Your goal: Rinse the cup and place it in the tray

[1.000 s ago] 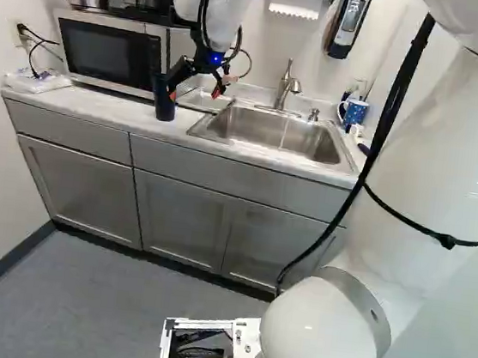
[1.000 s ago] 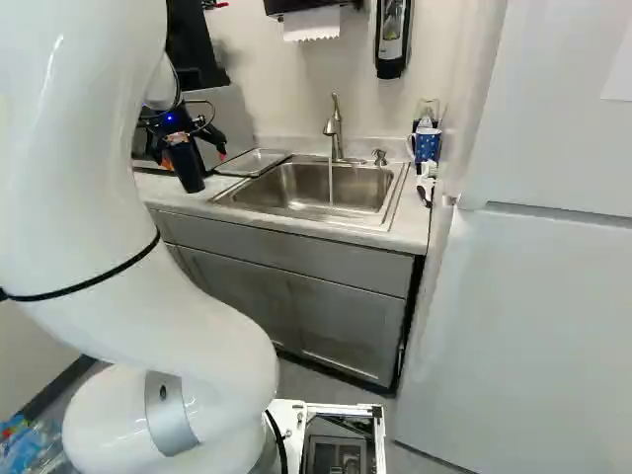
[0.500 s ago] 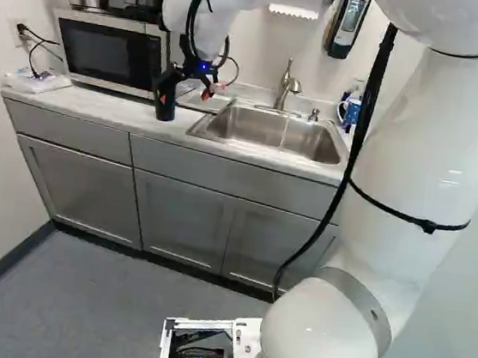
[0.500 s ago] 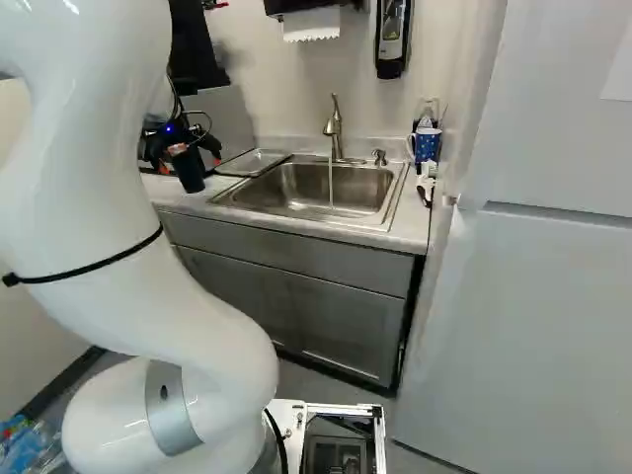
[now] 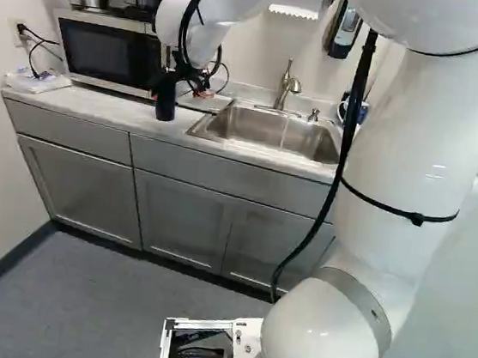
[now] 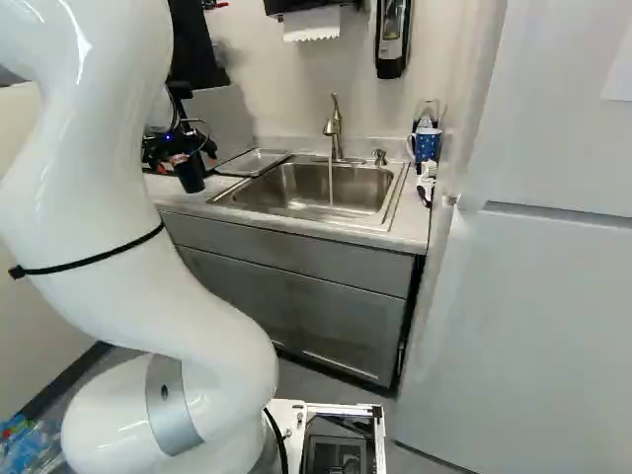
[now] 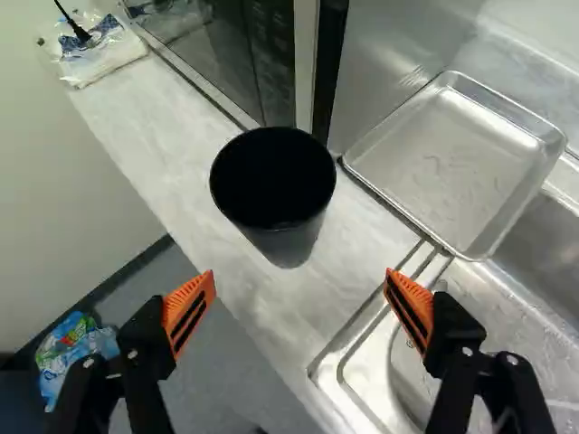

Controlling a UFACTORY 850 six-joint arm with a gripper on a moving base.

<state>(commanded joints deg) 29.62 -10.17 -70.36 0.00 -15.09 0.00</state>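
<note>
Currently, end effector point(image 7: 298, 287) wide open, nothing gripped, upright cup point(image 7: 288, 242) at its twelve o'clock on the tabletop point(image 7: 172, 145); cup judged light, stiff, likely slippery once wet, best held across opposite walls at mid-height, below the rim.

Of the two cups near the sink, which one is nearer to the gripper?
The plain black cup, standing on the counter just ahead of the gripper; the blue patterned mug is across the sink.
</note>
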